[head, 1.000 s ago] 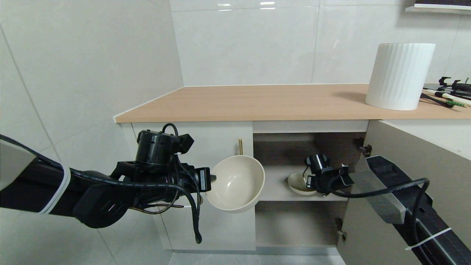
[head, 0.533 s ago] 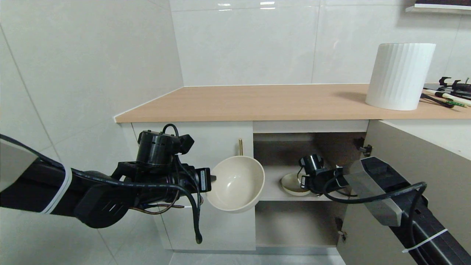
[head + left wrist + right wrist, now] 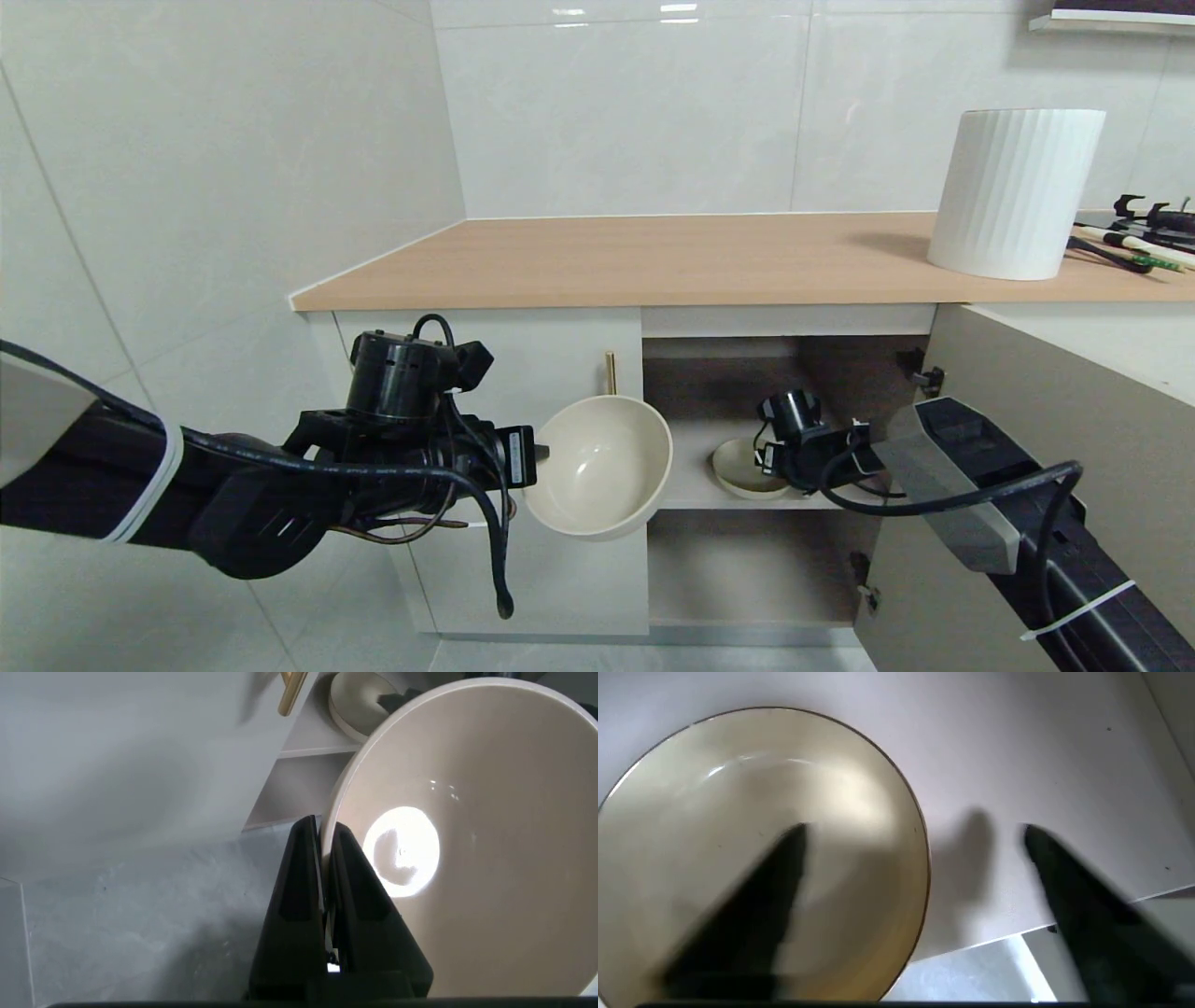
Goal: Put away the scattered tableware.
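1. Bowl point(image 3: 597, 467) point(image 3: 467, 840), cream, deep: tipped on its side, held in the air in front of the closed left cabinet door point(image 3: 551, 355), just below the brass handle point(image 3: 610, 371).
2. Left gripper point(image 3: 532, 455) point(image 3: 322, 835): clenched on the bowl's rim, one finger inside and one outside.
3. Plate point(image 3: 738, 467) point(image 3: 766, 849), cream, shallow: lies flat on the middle shelf point(image 3: 695, 485) point(image 3: 1018, 747) inside the open cabinet, well apart from the bowl.
4. Right gripper point(image 3: 770, 462) point(image 3: 915, 835): released, fingers spread wide, one above the plate, the other past its rim over bare shelf; cannot tell whether it touches the plate.
5. Right cabinet door point(image 3: 1027, 420): swung open.
6. Bench point(image 3: 653, 257), wood-toned top: carries a white ribbed container point(image 3: 1013, 191) towards the right and loose utensils point(image 3: 1144, 238) at the far right edge.
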Robot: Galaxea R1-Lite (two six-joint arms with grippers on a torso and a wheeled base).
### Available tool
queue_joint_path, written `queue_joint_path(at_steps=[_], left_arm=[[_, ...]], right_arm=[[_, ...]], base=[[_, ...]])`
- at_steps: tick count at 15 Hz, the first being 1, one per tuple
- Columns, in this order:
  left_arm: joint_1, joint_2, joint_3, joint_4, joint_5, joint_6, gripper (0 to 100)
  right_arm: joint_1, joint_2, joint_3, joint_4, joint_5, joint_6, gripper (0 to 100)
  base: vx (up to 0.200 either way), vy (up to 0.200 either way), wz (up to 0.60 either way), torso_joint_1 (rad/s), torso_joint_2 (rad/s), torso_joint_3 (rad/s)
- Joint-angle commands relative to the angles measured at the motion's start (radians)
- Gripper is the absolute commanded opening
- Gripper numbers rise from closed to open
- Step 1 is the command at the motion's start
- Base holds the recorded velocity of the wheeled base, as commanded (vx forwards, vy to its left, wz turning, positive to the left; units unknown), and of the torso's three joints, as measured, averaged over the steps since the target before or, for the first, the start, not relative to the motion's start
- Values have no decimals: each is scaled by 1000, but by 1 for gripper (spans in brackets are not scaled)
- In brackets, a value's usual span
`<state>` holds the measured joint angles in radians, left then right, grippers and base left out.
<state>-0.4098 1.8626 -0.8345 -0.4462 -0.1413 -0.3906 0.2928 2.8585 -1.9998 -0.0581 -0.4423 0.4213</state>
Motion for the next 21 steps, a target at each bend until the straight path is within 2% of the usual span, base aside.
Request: queue_joint_path(at_steps=[1,4,7,9,10,11,13,18,21], left_arm=[[0,1,0,0,0,-1,0],[0,4,-3,0,-1,1,0],[-18,44,-23,0,14,1,0],[-49,89,-46,3,65,1,0],[-58,107,-51,3,85,1,0],[-81,141,-63,3,131,1,0],[-115,176,-66,1,173,1,0],[-152,207,-63,1,226,24,0],[-172,205,-60,1,243,24,0]], right_arm=[[0,-18,0,3,-1,7,100],[0,-100,18,12,-9,63,100],[16,-343,296,6,47,77,100],[32,-505,449,4,157,74,100],[40,-545,483,4,177,74,100],[62,-630,562,9,197,65,100],[108,-728,639,12,228,37,100],[261,-978,826,41,404,-2,100],[332,-1016,834,150,412,-29,100]], base=[[0,0,0,0,0,0],[0,0,0,0,0,0],[0,0,0,0,0,0],[0,0,0,0,0,0],[0,0,0,0,0,0],[0,0,0,0,0,0],[0,0,0,0,0,0],[0,0,0,0,0,0],[0,0,0,0,0,0]])
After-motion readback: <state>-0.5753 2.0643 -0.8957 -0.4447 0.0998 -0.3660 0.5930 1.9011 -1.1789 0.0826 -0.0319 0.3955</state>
